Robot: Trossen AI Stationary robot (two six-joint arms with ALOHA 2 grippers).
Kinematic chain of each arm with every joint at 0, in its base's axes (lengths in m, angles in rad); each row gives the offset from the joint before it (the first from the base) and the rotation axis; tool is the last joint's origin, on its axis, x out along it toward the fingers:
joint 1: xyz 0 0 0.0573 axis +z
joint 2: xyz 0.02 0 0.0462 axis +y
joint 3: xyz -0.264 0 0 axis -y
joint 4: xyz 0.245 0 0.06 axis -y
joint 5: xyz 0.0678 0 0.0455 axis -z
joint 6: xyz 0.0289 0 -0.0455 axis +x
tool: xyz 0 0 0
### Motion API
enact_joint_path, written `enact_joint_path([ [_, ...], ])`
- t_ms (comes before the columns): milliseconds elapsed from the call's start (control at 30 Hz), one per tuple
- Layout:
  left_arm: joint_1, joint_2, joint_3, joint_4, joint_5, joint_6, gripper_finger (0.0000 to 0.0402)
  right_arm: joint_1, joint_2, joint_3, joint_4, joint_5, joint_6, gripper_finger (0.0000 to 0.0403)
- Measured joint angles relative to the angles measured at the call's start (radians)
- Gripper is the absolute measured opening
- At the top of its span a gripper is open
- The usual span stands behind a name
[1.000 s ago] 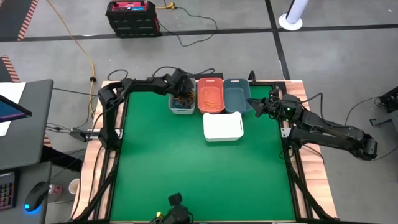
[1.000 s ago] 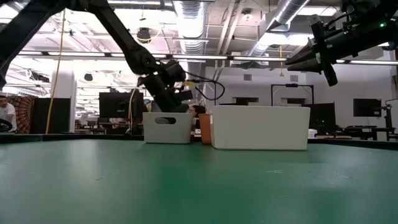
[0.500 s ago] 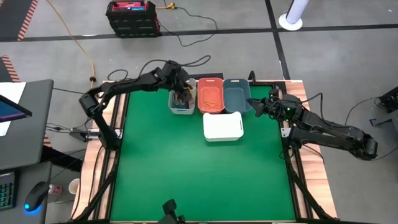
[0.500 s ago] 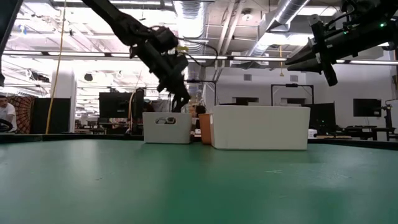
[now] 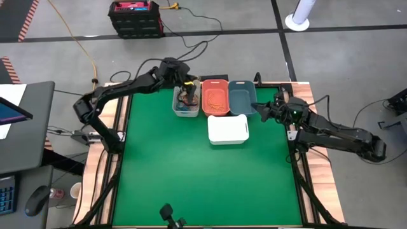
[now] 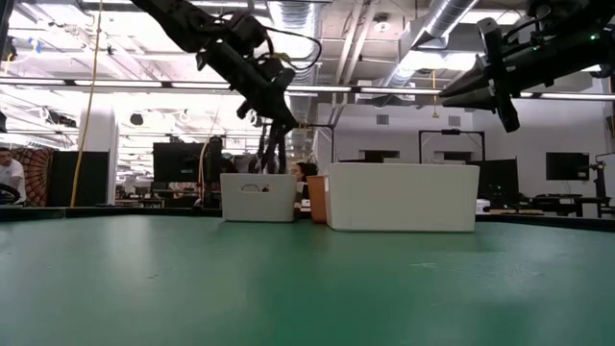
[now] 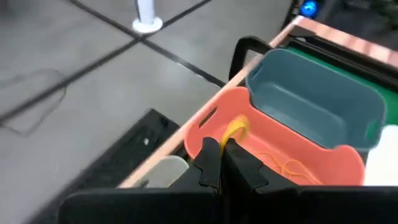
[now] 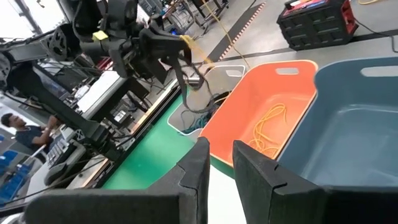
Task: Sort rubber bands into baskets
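Note:
My left gripper point(image 5: 187, 83) hangs above the light grey basket point(image 5: 177, 105), shut on a yellow rubber band point(image 7: 236, 129); dark bands point(image 6: 273, 150) trail down from it into that basket. To the right stand the coral-orange basket point(image 5: 215, 88) with yellow bands point(image 8: 267, 129) inside, then the slate-blue basket point(image 5: 242, 97), and the white basket point(image 5: 227, 129) nearer. My right gripper point(image 5: 257, 105) waits beside the slate-blue basket, above the table's right side. Its fingers point(image 8: 199, 171) stand a little apart, with nothing between them. My left gripper pinches the yellow band point(image 7: 237, 127) between its two fingertips, and a loop of it sticks out past them. The fingers slant down from the table's far left. Dark strands point(image 8: 188, 79) hang slack below the tips, their lower ends in the grey basket's tangle point(image 8: 199, 111).
The four baskets cluster at the table's far middle; the green mat point(image 5: 203, 184) stretches in front of them. A person point(image 6: 10, 178) sits in the room beyond the table's left side. Cables and a black-and-red case point(image 5: 135, 16) lie on the floor past the far edge.
My left gripper has risen out of the grey basket, rolling its wrist as it went, and has drawn the yellow band and a string of dark bands up with it; their lower ends stay in the basket.

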Motion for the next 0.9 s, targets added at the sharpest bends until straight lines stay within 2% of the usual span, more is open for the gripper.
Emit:
enact_joint_path([
  [67,0.0,-0.003,0.0,0.001,0.078,0.047,0.0001,0.008,0.0,0.0,0.0,0.0,0.0,0.0097],
  [100,-0.001,-0.003,0.0,0.002,0.089,0.022,0.0001,0.011,0.0,0.0,0.0,0.0,0.0,0.0097],
  [167,0.001,-0.002,0.0,0.019,0.095,-0.114,0.0001,0.017,0.0,0.0,0.0,0.0,0.0,0.0097],
  [233,0.021,-0.002,0.0,0.053,0.155,-0.233,0.0001,0.026,0.0,0.0,0.0,0.0,0.0,0.0097],
  [367,0.05,-0.007,0.0,0.052,0.179,-0.339,0.0001,0.038,0.0,0.0,0.0,0.0,0.0,0.0097],
  [567,0.069,-0.018,0.0,0.029,0.23,-0.341,0.0,0.039,0.0,0.0,0.002,0.001,0.0,0.0097],
  [700,0.068,-0.022,0.0,0.028,0.276,-0.285,0.0,0.039,0.001,0.0,0.02,0.001,-0.002,0.0097],
  [900,0.062,-0.022,0.0,0.021,0.341,-0.235,0.0,0.036,0.082,-0.001,0.165,-0.02,-0.1,0.0097],
])
